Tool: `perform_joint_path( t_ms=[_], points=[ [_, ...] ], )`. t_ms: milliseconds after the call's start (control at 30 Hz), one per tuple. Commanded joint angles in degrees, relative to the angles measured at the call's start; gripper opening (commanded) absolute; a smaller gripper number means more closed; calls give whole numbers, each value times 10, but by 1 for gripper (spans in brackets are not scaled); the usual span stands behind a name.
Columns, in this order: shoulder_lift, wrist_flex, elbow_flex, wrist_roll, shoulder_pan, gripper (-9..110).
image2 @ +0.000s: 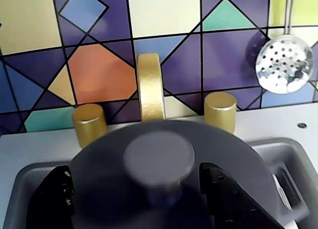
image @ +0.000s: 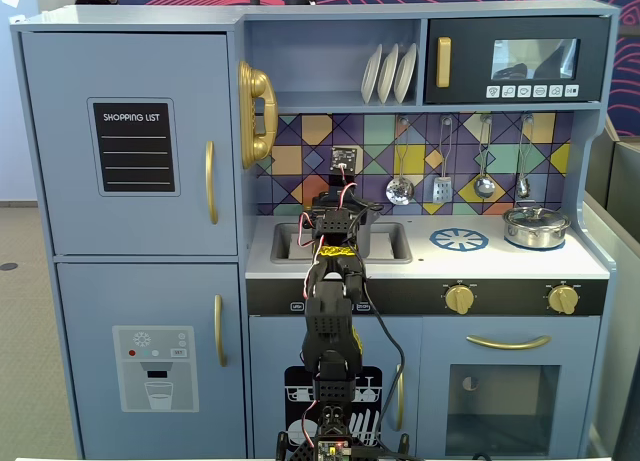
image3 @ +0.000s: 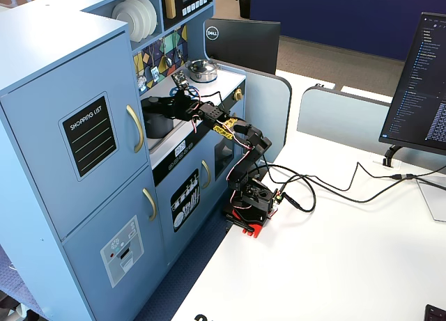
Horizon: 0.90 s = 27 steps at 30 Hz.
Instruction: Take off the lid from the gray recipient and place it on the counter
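The dark gray lid point(image2: 226, 149) fills the lower wrist view, its round knob point(image2: 159, 157) in the middle. It covers the gray recipient point(image3: 159, 126), which stands in the sink point(image2: 22, 177). In the wrist view the lid hides the recipient's body, and in the front fixed view the arm hides both. My gripper point(image2: 134, 170) is open and hangs just over the lid. One black finger is on each side of the knob; the left one stands well clear and the right one is close to the knob's edge. The white counter point(image: 490, 266) with its blue burner print point(image: 459, 240) lies right of the sink.
A shiny steel pot point(image: 536, 227) with its own lid stands at the counter's right end. A gold faucet point(image2: 150, 85) and two gold knobs point(image2: 89, 124) rise behind the sink. A skimmer point(image2: 284, 64) and other utensils hang on the tiled wall. Cables point(image3: 334, 189) trail over the table.
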Motion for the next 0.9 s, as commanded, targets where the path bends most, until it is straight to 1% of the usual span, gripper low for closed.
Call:
perform_joint_path(
  t_ms=[0, 333, 400, 467, 867],
  points=[
    [-23, -32, -51, -4, 11, 25],
    [-82, -46, -90, -2, 18, 24],
    [-83, -42, -89, -1, 16, 18],
    [-79, -36, -83, -5, 11, 1],
    [-43, -30, -68, -11, 8, 0]
  ],
)
